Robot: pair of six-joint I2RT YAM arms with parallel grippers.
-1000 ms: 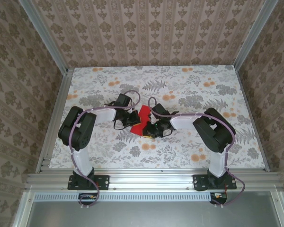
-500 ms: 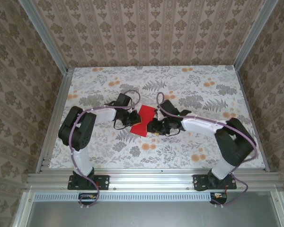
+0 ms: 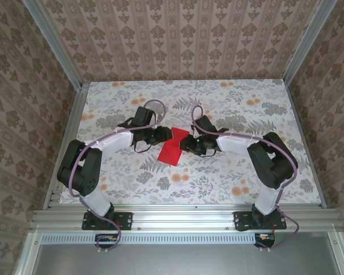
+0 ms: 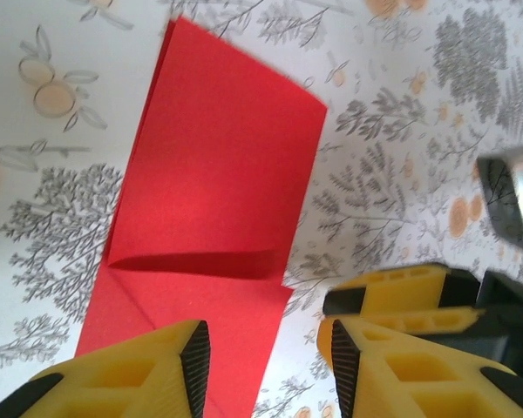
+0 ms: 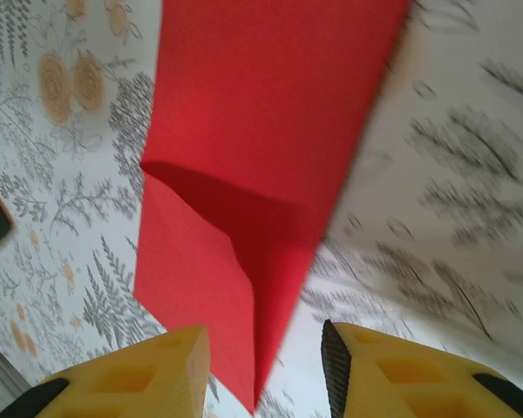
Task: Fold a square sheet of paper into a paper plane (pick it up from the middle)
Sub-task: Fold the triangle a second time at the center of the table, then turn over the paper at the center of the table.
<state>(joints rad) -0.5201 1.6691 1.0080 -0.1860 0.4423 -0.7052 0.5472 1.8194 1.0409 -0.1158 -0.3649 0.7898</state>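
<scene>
1. On the floral tabletop (image 3: pixel 235 172), near its middle: the red sheet of paper (image 3: pixel 172 149), folded into an oblong and lying flat, long axis running from 7 to 1 o'clock in the top view.
2. At the paper's 11 o'clock edge, the left gripper (image 3: pixel 161 136); at its 2 o'clock edge, the right gripper (image 3: pixel 185 143). Both low over the tabletop, facing each other across the paper.
3. From the left wrist: left gripper (image 4: pixel 261 366) partly spread, yellow fingers (image 4: pixel 131 374) plainly apart, nothing pinched. Sheet of paper (image 4: pixel 218 192) stretching away toward 12 o'clock, with a folded flap (image 4: pixel 192 292) and a shadowed crease across it. Near end hidden behind the finger at 7 o'clock.
4. From the right wrist: right gripper (image 5: pixel 261 366) likewise partly spread, hold on nothing. Sheet of paper (image 5: pixel 270 113) running up to 12 o'clock, with a raised fold (image 5: pixel 244 218) casting a shadow. Near tip ending in the gap between the fingers (image 5: pixel 148 374); contact with either cannot be told.
</scene>
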